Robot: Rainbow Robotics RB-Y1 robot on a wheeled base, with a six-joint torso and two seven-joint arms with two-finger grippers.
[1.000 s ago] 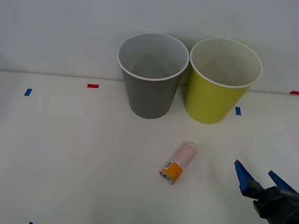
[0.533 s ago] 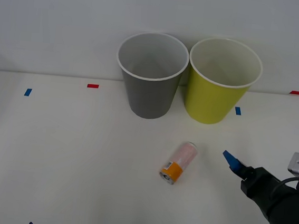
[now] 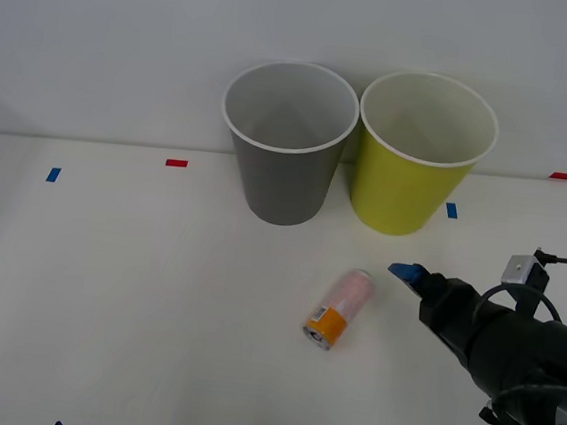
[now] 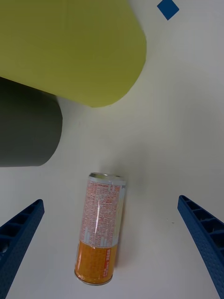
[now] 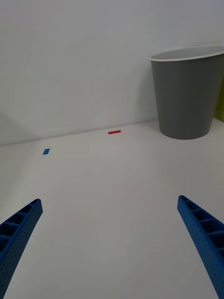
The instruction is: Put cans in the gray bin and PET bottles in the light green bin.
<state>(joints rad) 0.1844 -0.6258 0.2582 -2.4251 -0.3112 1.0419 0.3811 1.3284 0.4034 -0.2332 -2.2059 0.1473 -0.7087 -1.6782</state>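
Pale pink can lies on its side on the white table, front view: orange band at its near end, silver top pointing to about 1 o'clock toward the bins. Slim, much smaller than either bin. Gray bin upright at 11 o'clock from the can, white rim and white inside; light green bin upright at 1 o'clock, just beside the gray one, pale inside. Both well apart from the can. Right hand at 3 o'clock of the can, near it, not touching, one blue fingertip visible on a black arm. Small red and blue tape marks on the table.

Right wrist view: can between the two blue ribbed fingers, spread wide, nothing held, gaps on both sides. Red print on the pink body, orange band at the end nearer the camera, silver rim at the far end. Light green bin wall and gray bin wall beyond it.

Left wrist view: left hand fingers wide apart, empty, over bare table; gray bin ahead, well apart.
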